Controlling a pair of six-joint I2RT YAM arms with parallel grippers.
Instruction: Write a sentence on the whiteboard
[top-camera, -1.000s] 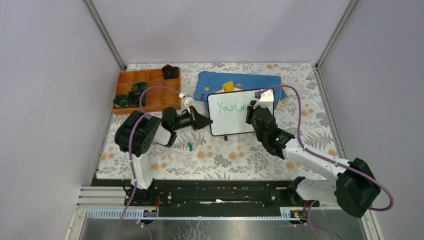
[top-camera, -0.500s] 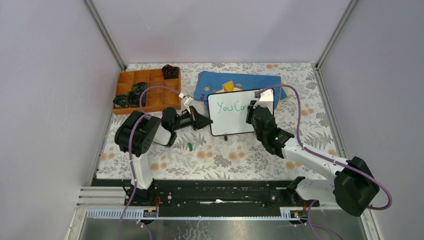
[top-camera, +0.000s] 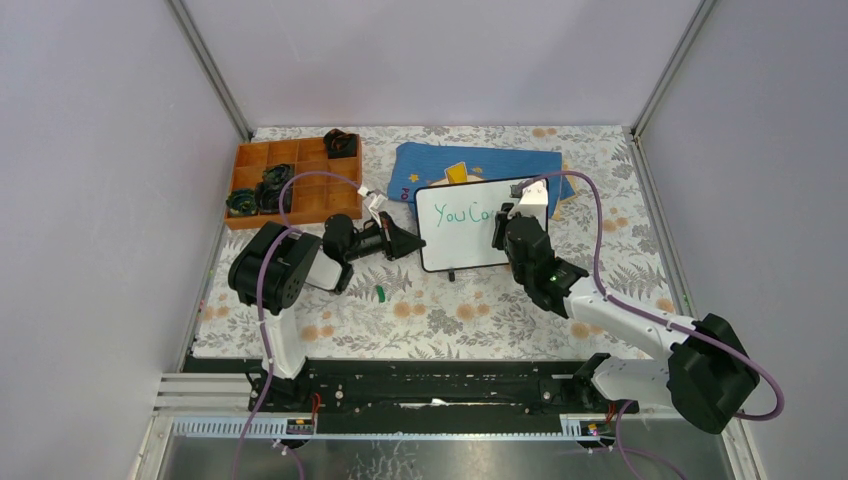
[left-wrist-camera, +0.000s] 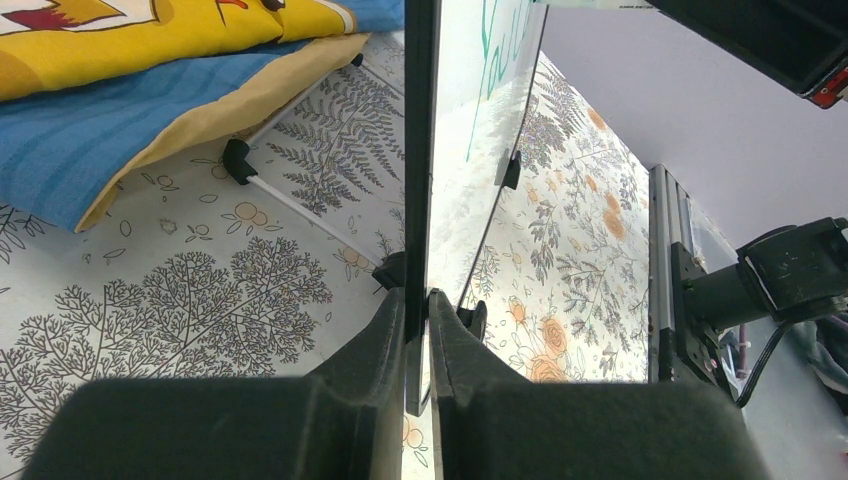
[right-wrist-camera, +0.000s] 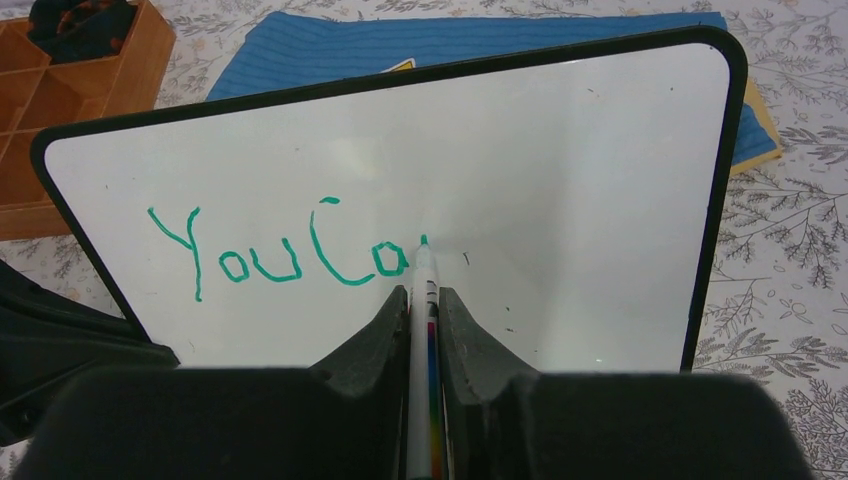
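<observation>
Enclosure: plain pale lilac-grey walls on three sides, aluminium corner posts at back. Worktop surface white, printed with grey ferns and orange flowers. Even, diffuse light.

Whiteboard stands propped mid-table and bars passage from front to rear. Left gripper clamps its left edge; right gripper, gripping a pen, occupies its face. Cloth lies just behind. Tray fills the rear-left corner. Front of table is open, save one small green object.
</observation>
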